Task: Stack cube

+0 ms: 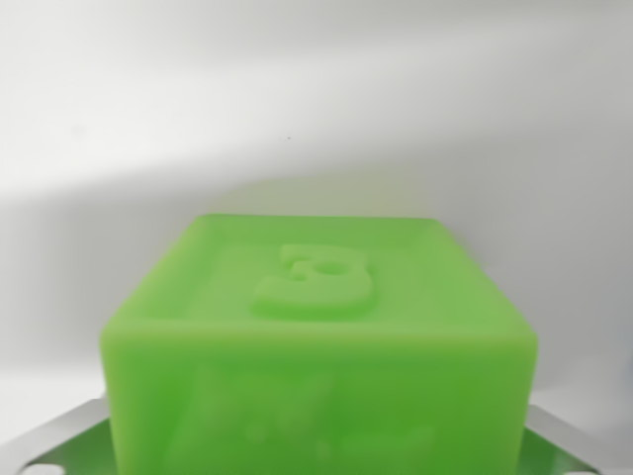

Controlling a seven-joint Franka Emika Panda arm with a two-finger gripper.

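Observation:
A bright green cube (pixel 316 336) fills the lower half of the wrist view, very close to the camera. Its top face carries a raised figure (pixel 316 282) in the same green. My gripper (pixel 316 450) sits around it: one metal finger (pixel 59 435) shows at the bottom left and the other finger (pixel 569 440) at the bottom right. Both stand a little wider than the cube's sides, so the gripper is not yet shut on the cube. The fingertips and the cube's underside are hidden. No second cube is in view.
A plain white surface (pixel 316 109) stretches behind the cube, with a soft grey shadow (pixel 89 257) around it.

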